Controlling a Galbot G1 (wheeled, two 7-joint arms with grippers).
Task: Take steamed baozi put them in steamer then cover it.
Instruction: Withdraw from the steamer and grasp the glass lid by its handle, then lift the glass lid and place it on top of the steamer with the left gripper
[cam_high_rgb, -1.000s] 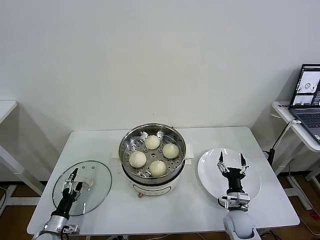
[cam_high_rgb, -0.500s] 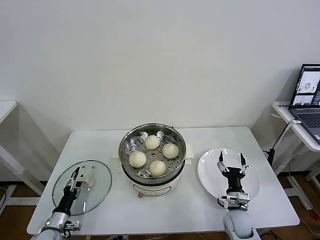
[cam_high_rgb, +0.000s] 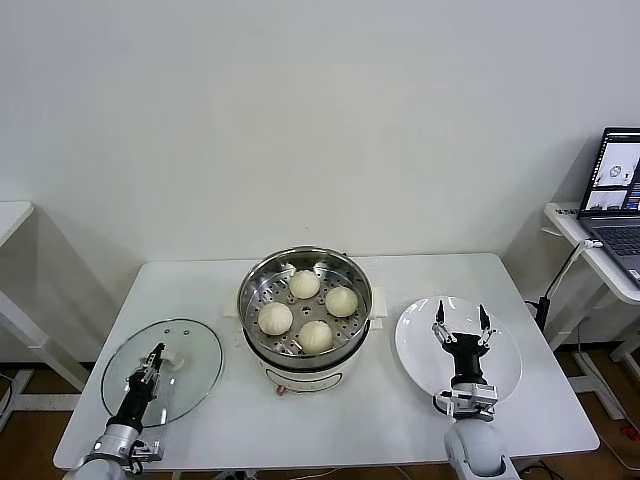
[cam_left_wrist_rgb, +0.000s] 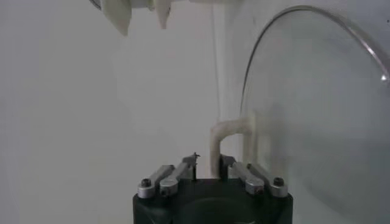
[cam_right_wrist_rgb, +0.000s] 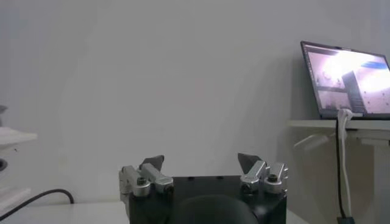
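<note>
Nearest the robot, the left end effector (cam_high_rgb: 150, 366) is closing on the white bar handle (cam_left_wrist_rgb: 228, 135) of the glass cover (cam_high_rgb: 160, 372), which sits at the left of the worktop (cam_high_rgb: 400, 420). The right end effector (cam_high_rgb: 460, 335) hovers with jaws spread wide above the empty white plate (cam_high_rgb: 505, 350). Farther back, the steamer (cam_high_rgb: 305, 310) holds all four steamed baozi (cam_high_rgb: 315, 337).

The grip looks thin and off-centre, though the wrist view is partly blocked; on lifting, the cover could pivot or slip and knock the steamer's rim.

A second ago the left jaws stood open around the handle; the cover has since nudged slightly.
</note>
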